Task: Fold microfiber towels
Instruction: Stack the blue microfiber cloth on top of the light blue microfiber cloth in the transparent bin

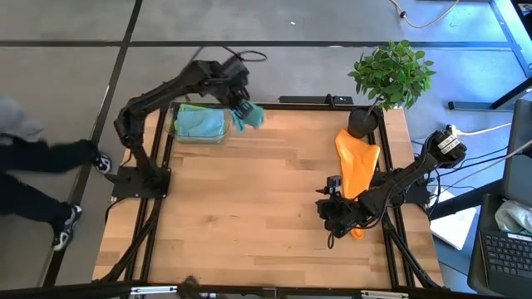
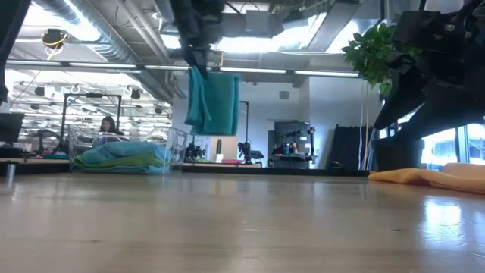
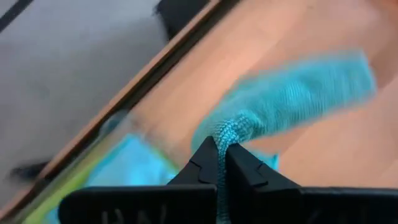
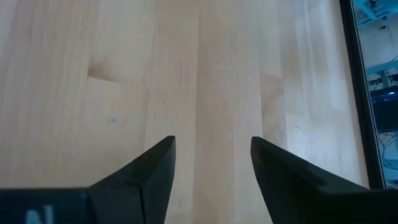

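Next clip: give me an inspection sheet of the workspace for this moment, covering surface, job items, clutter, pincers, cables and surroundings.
Surface: wooden table, bare in the middle.
Job's things: teal towel hanging in the air from the left pincer; orange towel lying at the table's right side; light blue and lime green towels in the clear bin at the far left corner.
Clutter: potted plant at the far right corner.
Pincers: left pincer shut on the teal towel beside the bin; right pincer open, empty, over bare wood.
Cables: on the floor right of the table.
Surroundings: person left of the table.
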{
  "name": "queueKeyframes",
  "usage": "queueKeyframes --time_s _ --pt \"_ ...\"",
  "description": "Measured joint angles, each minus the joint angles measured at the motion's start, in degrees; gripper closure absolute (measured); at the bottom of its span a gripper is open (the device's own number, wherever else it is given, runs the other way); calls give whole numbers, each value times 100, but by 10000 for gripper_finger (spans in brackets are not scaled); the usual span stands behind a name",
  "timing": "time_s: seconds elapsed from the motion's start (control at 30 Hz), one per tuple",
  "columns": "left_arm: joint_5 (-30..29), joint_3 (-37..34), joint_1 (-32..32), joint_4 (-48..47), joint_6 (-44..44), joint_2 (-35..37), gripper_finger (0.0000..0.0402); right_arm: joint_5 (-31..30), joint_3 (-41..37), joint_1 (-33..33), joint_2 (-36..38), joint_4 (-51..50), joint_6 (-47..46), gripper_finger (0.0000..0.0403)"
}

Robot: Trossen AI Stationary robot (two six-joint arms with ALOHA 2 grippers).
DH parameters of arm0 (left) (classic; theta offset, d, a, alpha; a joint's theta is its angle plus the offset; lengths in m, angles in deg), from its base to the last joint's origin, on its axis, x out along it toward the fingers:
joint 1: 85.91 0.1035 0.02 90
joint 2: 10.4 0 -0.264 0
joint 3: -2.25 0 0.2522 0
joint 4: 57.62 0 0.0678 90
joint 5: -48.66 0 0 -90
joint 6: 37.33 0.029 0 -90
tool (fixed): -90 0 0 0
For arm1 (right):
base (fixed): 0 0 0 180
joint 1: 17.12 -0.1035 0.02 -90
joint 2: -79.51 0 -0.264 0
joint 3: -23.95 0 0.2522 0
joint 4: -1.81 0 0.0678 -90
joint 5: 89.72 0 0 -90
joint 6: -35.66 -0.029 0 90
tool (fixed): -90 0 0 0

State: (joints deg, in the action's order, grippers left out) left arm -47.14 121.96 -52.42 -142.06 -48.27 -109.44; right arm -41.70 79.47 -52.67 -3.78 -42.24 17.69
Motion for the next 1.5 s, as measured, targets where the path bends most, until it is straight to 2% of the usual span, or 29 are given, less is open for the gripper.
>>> queueKeyframes --time_s 0.13,0.23,0.5,0.63,0.8,0.97,1.23,1.5 --pt "-396 -13 364 -862 -651 259 401 0 0 0 0 -2 19 192" --pt "-299 -248 554 -1091 -988 474 401 0 0 0 0 -2 23 192" --pt "-84 -1579 1106 -1071 -1179 725 401 0 0 0 0 1 -8 192" --pt "-309 -2245 1386 -790 -962 723 401 0 0 2 0 2 -93 192" --pt "-199 -3018 1692 12 -843 723 401 0 0 1 0 2 -122 192" --pt "-257 -3671 1989 369 -680 723 401 41 0 0 0 13 -149 192" --pt "-611 -3916 2100 551 -531 755 401 52 0 1 0 33 -263 192" --pt "-1055 -3916 2104 897 -614 1350 401 146 0 0 0 48 -314 192"
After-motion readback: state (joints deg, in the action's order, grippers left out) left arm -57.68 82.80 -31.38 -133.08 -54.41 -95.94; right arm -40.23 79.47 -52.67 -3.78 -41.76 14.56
